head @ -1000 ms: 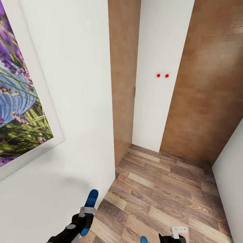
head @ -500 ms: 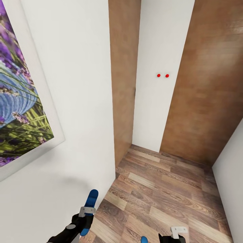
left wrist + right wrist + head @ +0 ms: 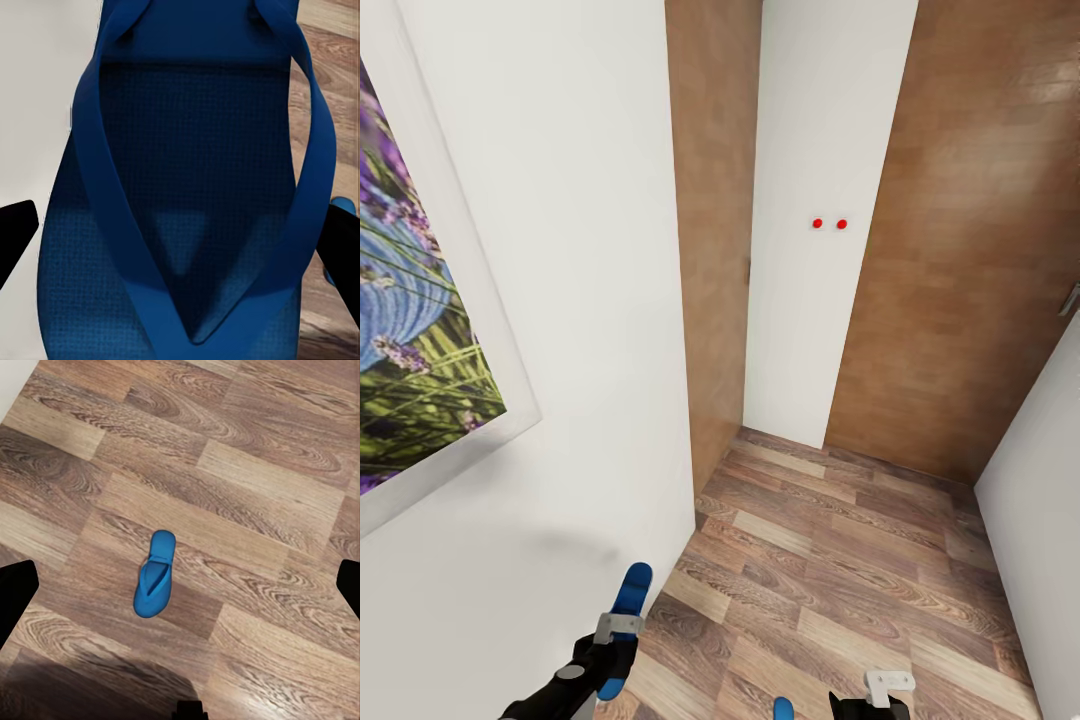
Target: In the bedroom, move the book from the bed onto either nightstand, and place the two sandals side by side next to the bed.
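My left gripper [image 3: 616, 640] is shut on one bright blue sandal [image 3: 626, 612], held above the wood-plank floor close to the white wall. In the left wrist view that sandal [image 3: 187, 172] sits between the black fingers [image 3: 16, 232]. The other sandal [image 3: 154, 574] lies flat on the floor under my right gripper [image 3: 180, 589], which is open and holds nothing. In the head view, the tip of this second sandal [image 3: 784, 709] peeks in at the lower edge beside the right gripper [image 3: 875, 700]. The book, the bed and the nightstand are out of view.
A white wall [image 3: 560, 300] with a framed lavender picture [image 3: 410, 330] runs close along my left. Ahead stand wood-panelled walls [image 3: 960, 280] and a white panel with two red dots [image 3: 828, 223]. Another white wall [image 3: 1040, 520] closes the right side. Plank floor [image 3: 830, 560] lies between.
The whole head view has shifted slightly, so walls and red dots sit a little further left; that is camera motion. Both arms and the held sandal keep their places.
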Controlling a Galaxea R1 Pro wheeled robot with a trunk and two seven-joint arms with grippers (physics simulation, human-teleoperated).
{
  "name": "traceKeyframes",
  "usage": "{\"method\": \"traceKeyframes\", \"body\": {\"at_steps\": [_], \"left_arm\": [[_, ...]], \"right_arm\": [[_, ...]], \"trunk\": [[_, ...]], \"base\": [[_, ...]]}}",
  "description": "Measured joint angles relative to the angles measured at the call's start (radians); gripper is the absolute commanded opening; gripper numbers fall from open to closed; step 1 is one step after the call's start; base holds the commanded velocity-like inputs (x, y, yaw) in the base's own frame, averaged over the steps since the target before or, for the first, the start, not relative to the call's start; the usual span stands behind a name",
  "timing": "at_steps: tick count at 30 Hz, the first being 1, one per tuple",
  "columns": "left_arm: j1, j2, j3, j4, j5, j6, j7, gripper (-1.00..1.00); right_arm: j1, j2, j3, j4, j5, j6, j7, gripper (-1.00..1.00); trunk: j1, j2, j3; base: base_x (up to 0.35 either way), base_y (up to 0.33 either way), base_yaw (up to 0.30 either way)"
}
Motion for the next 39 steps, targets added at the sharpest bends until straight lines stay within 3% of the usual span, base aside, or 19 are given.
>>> {"method": "traceKeyframes", "body": {"at_steps": [7,11,19,30,36,39], "left_arm": [[0.000,-0.002,0.002,0.000,0.001,0.021,-0.001,-1.00],[0.000,0.000,0.007,0.003,0.005,0.114,-0.003,-1.00],[-0.001,-0.004,0.009,0.004,0.007,0.169,-0.046,-1.00],[0.018,-0.008,0.012,0.024,0.008,0.179,-0.063,-1.00],[0.068,-0.007,0.013,0.043,0.011,0.166,-0.064,-1.00],[0.129,-0.007,0.013,0.045,0.013,0.135,-0.063,-1.00]], "right_arm": [[0.000,-0.001,0.000,0.000,0.000,0.000,0.000,1.00],[0.000,-0.001,0.000,0.000,0.000,0.000,0.000,1.00],[0.000,0.001,0.000,0.000,0.000,0.000,0.000,1.00],[0.000,0.002,0.001,0.000,0.000,0.000,0.000,1.00],[0.000,0.003,0.001,0.000,0.000,0.000,0.000,1.00],[0.000,0.003,0.000,0.000,0.000,0.000,0.000,1.00]], "trunk": [[0.000,0.000,0.000],[0.000,0.000,0.000],[0.000,0.000,0.000],[0.000,0.000,0.000],[0.000,0.000,0.000],[0.000,0.000,0.000]], "base": [[0.000,0.000,-0.004],[0.000,0.000,0.000],[0.000,0.000,0.000],[0.000,0.000,0.000],[0.000,0.000,0.000],[0.000,0.000,0.000]]}}
